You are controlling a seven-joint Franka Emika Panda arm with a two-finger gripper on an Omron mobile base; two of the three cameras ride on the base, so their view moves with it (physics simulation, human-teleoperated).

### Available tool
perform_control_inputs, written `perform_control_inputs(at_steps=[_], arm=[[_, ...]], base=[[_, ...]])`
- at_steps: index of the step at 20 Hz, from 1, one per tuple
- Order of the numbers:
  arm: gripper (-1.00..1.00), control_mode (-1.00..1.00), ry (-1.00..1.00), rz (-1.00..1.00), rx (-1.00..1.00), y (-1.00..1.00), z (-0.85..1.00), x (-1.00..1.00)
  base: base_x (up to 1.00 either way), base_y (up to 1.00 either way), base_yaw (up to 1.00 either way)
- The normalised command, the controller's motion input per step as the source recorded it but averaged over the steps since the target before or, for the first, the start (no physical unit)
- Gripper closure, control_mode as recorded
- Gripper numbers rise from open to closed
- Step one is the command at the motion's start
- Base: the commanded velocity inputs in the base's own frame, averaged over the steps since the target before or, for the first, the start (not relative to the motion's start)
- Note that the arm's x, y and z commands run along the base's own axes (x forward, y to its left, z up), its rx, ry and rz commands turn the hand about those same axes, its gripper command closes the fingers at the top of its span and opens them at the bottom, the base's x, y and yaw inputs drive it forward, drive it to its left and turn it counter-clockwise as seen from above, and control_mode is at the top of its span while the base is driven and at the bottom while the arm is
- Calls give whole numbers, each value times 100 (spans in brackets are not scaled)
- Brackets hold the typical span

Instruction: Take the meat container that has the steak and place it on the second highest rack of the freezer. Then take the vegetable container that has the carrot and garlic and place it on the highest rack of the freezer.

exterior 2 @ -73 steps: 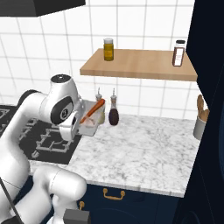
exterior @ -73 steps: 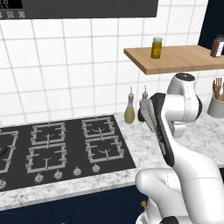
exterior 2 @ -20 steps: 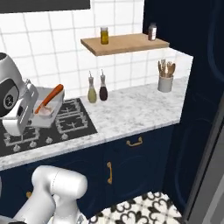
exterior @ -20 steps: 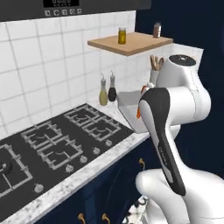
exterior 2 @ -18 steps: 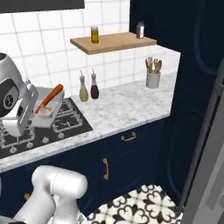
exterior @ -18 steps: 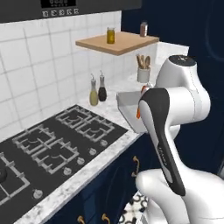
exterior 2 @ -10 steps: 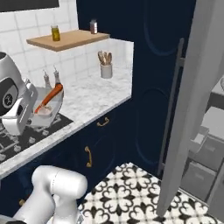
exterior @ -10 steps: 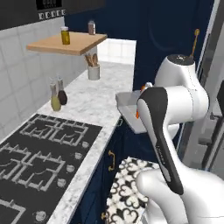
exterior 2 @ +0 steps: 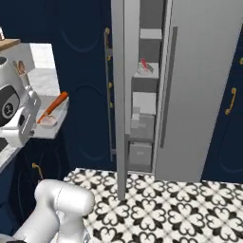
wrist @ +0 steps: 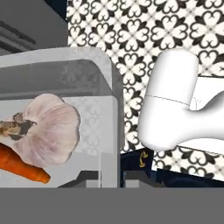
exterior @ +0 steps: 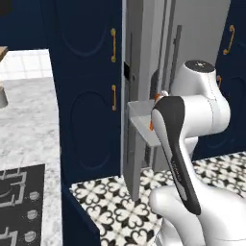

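My gripper point(wrist: 112, 179) is shut on the near wall of the vegetable container point(wrist: 109, 131), a light-grey tray held level in the air. In the tray lie a garlic bulb point(wrist: 48, 127) and the orange carrot point(wrist: 22, 164). In the right base view the vegetable container point(exterior 2: 50, 122) hangs at the left, with the carrot point(exterior 2: 53, 107) sticking up over its rim. The freezer point(exterior 2: 147, 95) stands open ahead. The meat container point(exterior 2: 146, 69) with the red steak point(exterior 2: 143, 63) rests on a shelf below the top shelf point(exterior 2: 151, 34). In the left base view the vegetable container point(exterior: 141, 120) is in front of the freezer door point(exterior: 132, 86).
The open door's edge point(exterior 2: 121, 95) stands between the tray and the shelves. Navy cabinets with gold handles point(exterior: 113, 45) flank the freezer. A marble counter point(exterior: 29, 125) and the stove corner point(exterior: 19, 192) lie at the left. Patterned tile floor point(exterior 2: 166, 204) is below.
The whole picture has swung from the stove and counter round to the freezer, so the base has moved. The tray with carrot and garlic stays in the gripper.
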Motion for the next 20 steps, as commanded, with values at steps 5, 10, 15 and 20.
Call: perform_control_inputs(at_steps=[5, 10, 15, 20], arm=[[100, 100, 0, 0, 0, 0, 0, 0], [100, 100, 0, 0, 0, 0, 0, 0], [100, 100, 0, 0, 0, 0, 0, 0], [100, 100, 0, 0, 0, 0, 0, 0]], base=[[-1, -64, -22], [7, -100, -3], [17, -100, -1], [49, -93, 0]])
